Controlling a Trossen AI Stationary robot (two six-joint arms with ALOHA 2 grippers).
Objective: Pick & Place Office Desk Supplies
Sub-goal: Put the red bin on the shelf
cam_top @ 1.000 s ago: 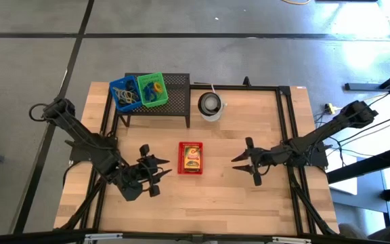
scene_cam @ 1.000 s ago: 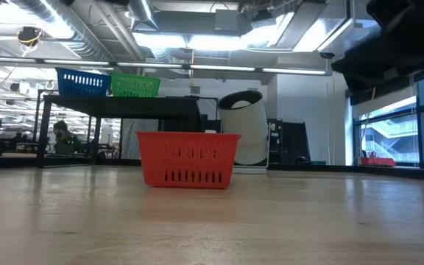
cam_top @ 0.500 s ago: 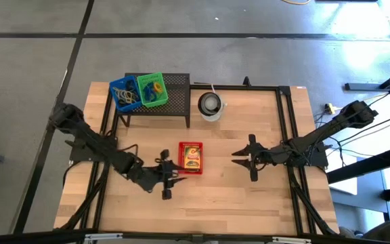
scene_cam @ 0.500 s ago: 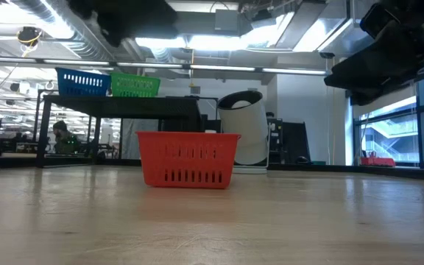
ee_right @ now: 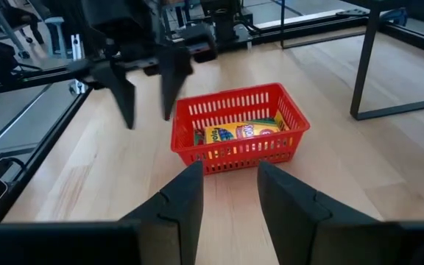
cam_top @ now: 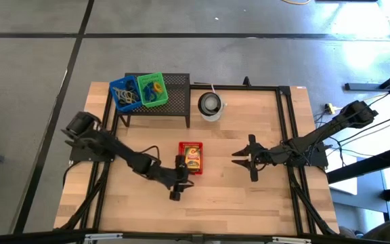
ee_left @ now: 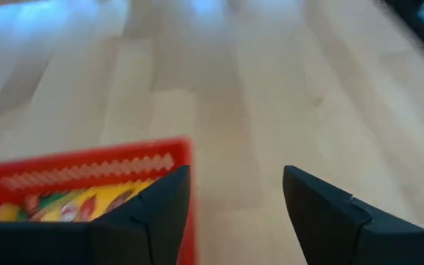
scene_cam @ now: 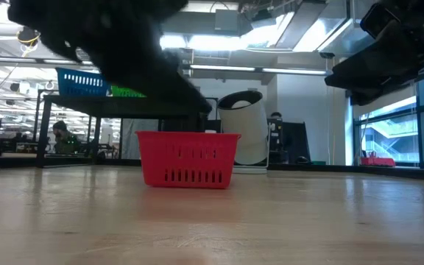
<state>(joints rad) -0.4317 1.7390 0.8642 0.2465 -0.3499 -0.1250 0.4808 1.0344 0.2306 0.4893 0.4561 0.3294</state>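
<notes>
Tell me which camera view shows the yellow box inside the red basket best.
The right wrist view: the yellow box lies unobstructed in the red basket. The high view shows it small, the left wrist view only part, the low view hides it.

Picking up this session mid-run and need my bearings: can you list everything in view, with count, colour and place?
Red basket: one, table centre.
Crayon box: one, yellow, inside the red basket.
Blue basket: one, on the rack, coiled pale cord inside.
Green basket: one, on the rack beside the blue one, coloured loops inside.
Rack: one, black mesh, table's far left.
Cup: one, white, right of the rack.
Left gripper: open, at the red basket's near-left corner.
Right gripper: open, empty, right of the red basket.
</notes>
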